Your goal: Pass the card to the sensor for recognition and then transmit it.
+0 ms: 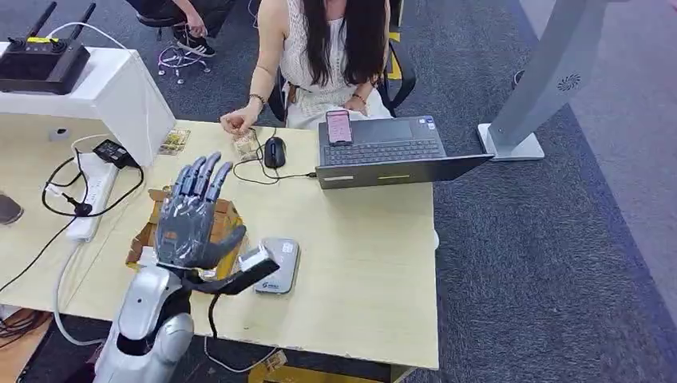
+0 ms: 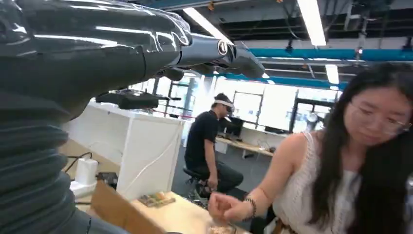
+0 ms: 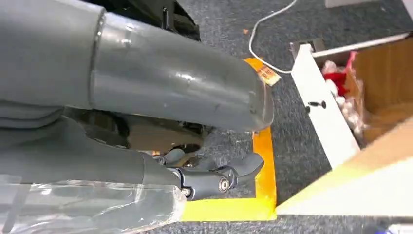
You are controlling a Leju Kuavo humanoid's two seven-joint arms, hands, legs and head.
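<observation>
Silver-grey sensor pad (image 1: pixel 279 264) flat on table

table (image 1: pixel 375 263): pale matt wood | floor (image 1: pixel 543 263): grey rough carpet | left hand (image 1: pixel 192 219): glossy grey plastic | box (image 1: pixel 226 217): brown cardboard

On the table (image 1: pixel 375 263) in front of you, the sensor (image 1: pixel 279 265) lies near your edge. The laptop (image 1: pixel 391 155) sits behind it to the right. The mouse (image 1: pixel 274 151) is left of the laptop.
</observation>
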